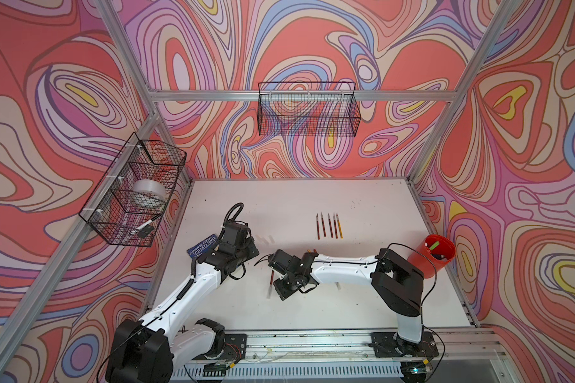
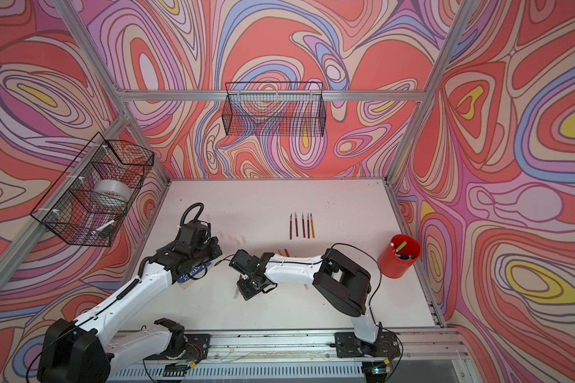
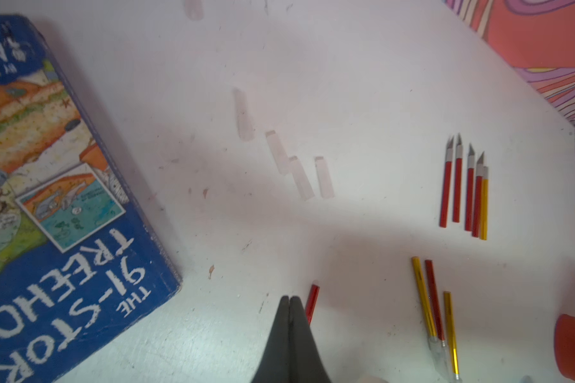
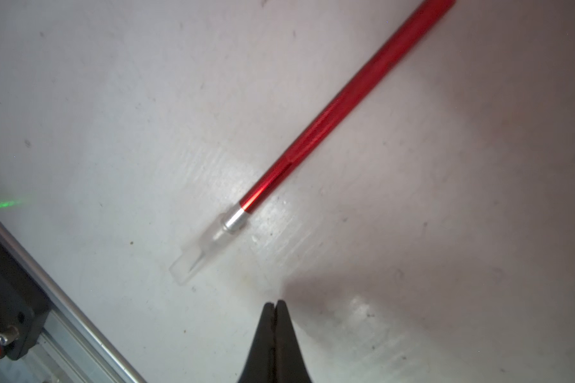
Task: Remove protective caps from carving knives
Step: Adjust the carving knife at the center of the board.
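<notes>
Carving knife (image 4: 329,119), protective cap (image 4: 200,252) on, lies near the right gripper (image 4: 275,303), untouched. Jaws together, empty; left gripper (image 3: 290,298) likewise.

Blue paperback book (image 3: 63,199) lies flat on the white table (image 1: 312,305) toward its left side, cover up w/ cartoon pics + white lettering. Red cup (image 1: 420,263) stands at the right edge, a few pens (image 1: 434,247) inside. Black wire basket (image 1: 307,127) hangs on the back wall. A 2nd wire basket (image 1: 113,228) on the left wall has compartments: tape roll (image 1: 149,194) in the middle one, white marker (image 1: 143,227) in the front one. Walls (image 1: 312,39): swirly red/purple print.
</notes>
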You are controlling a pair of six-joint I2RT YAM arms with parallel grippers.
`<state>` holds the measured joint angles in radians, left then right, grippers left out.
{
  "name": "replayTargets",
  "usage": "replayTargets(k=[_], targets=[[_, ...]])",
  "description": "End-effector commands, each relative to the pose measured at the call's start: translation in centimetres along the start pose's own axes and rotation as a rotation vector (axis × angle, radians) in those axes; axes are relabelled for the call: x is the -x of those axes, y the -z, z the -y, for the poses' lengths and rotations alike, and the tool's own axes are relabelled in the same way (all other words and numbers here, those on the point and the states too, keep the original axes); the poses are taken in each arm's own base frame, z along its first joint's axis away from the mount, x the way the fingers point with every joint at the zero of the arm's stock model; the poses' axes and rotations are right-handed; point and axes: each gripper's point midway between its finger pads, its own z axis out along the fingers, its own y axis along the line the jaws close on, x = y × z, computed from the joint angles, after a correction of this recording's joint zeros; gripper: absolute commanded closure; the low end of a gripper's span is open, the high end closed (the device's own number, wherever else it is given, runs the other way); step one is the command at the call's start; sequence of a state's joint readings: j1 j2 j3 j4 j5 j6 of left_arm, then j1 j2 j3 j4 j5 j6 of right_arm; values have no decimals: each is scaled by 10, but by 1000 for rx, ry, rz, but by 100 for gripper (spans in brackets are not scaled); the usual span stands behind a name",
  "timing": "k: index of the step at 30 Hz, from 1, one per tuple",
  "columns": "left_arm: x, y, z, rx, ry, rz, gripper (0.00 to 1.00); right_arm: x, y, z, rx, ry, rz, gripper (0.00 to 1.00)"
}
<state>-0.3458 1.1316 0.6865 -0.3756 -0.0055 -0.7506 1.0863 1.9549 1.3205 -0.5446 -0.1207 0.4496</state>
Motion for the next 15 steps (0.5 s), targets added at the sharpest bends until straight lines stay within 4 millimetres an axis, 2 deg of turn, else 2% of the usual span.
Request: replayTargets(k=[1, 6, 10, 12, 15], targets=[[-42, -17, -36, 112, 40, -135, 100, 40, 22, 4, 11, 2, 122, 100], [-63, -25, -47, 105, 80, -174, 100, 86, 17, 10, 63, -21, 183, 100], [-66, -23, -51, 117, 80, -180, 100, 118, 6, 11, 104, -37, 211, 100], [-79, -25, -63, 144, 78, -202, 100, 129, -2, 11, 116, -38, 211, 100], [-85, -25, -69, 151, 81, -211, 100, 139, -17, 11, 121, -36, 194, 100]])
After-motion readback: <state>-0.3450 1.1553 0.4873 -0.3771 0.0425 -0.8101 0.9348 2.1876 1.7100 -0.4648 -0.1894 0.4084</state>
